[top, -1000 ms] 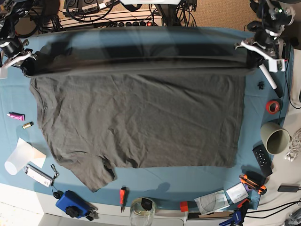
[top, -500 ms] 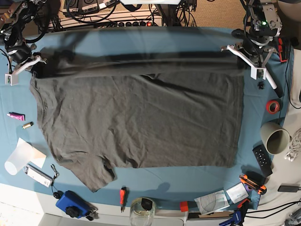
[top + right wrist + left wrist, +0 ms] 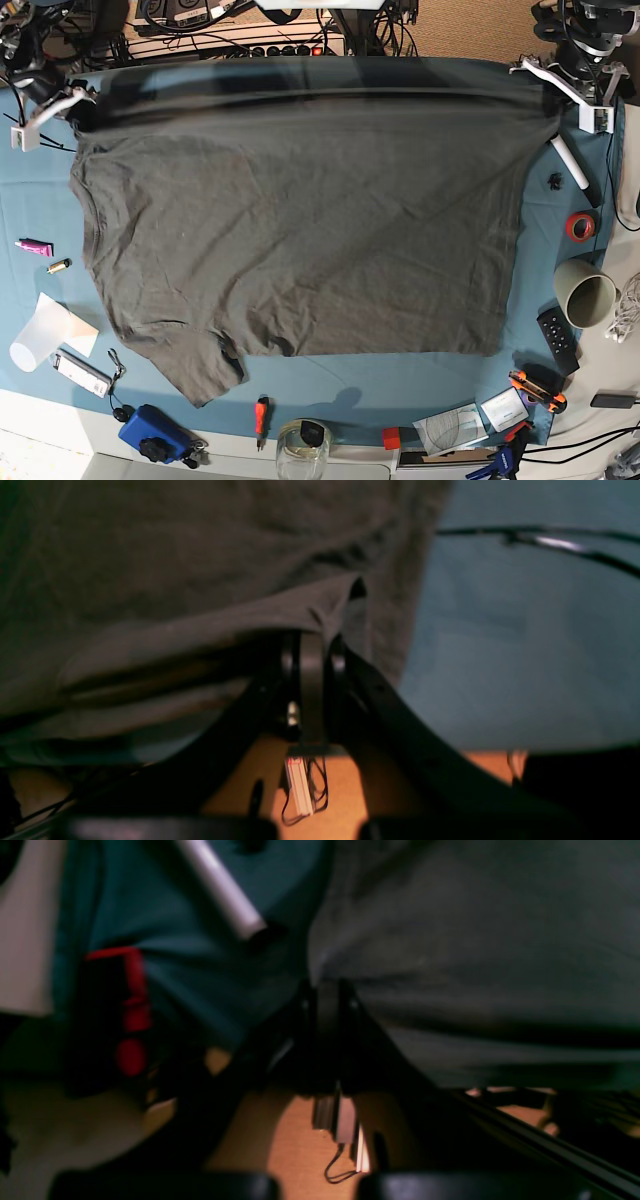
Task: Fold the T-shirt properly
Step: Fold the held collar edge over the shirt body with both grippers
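Base view: T-shirt (image 3: pixel 300 240) spread over the middle of the worktop (image 3: pixel 380 395), top stretch pulled up toward the far edge, one sleeve end sticking out toward the near edge, left-hand part of the view. My left gripper (image 3: pixel 556 100) is clenched on the shirt's far corner, my right gripper (image 3: pixel 78 122) on the opposite far corner; both wrist views show cloth running into the fingertips. Fabric between them hangs in a loose fold, right wrist view. Just beside my left gripper: white-and-black marker (image 3: pixel 572 162). Down that side edge: red tape roll (image 3: pixel 579 227), beige cup (image 3: pixel 584 293), black remote (image 3: pixel 558 340). Near edge: red screwdriver (image 3: pixel 261 420), glass jar (image 3: pixel 302 452), blue tape measure (image 3: pixel 155 435).
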